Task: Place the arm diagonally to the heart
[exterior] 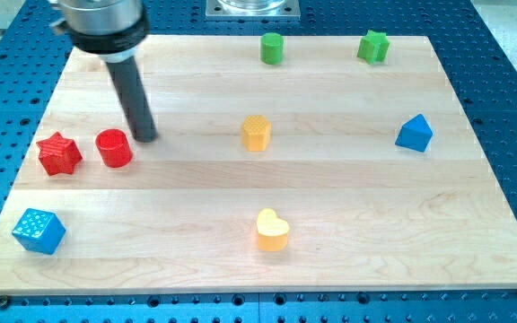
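Note:
The yellow heart (pixel 272 230) lies near the view's bottom, at the middle of the wooden board (pixel 348 179). My tip (pixel 145 137) rests on the board at the view's left, just right of and slightly above the red cylinder (pixel 113 148). The tip is far up and to the left of the heart. The dark rod rises from the tip toward the view's top left.
A red star (pixel 59 153) sits left of the red cylinder. A blue cube (pixel 39 231) is at the bottom left. A yellow hexagon (pixel 256 133) is at centre. A green cylinder (pixel 272 48) and green star (pixel 373 47) are at top. A blue triangular block (pixel 414 134) is at right.

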